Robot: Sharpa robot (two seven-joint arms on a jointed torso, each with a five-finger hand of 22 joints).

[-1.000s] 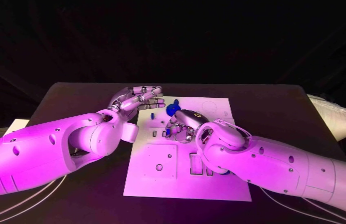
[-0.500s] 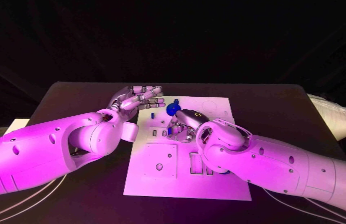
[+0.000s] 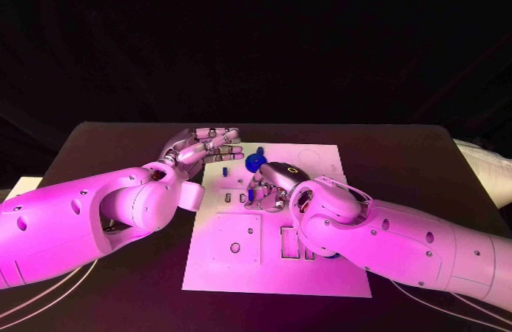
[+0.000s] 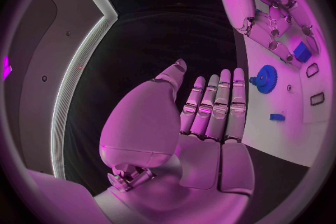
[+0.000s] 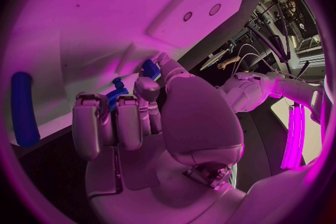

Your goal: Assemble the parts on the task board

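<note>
Partly hidden, right robot hand (image 3: 267, 188) covers blue part (image 5: 149, 69).

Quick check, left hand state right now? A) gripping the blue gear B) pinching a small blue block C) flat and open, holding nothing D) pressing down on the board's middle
C: in the left wrist view the left hand lies flat with fingers extended and nothing in it; the blue gear sits apart from it on the task board.

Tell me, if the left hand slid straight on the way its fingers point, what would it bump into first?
Probably the blue gear on the task board, just past the left hand; depth is hard to judge.
</note>
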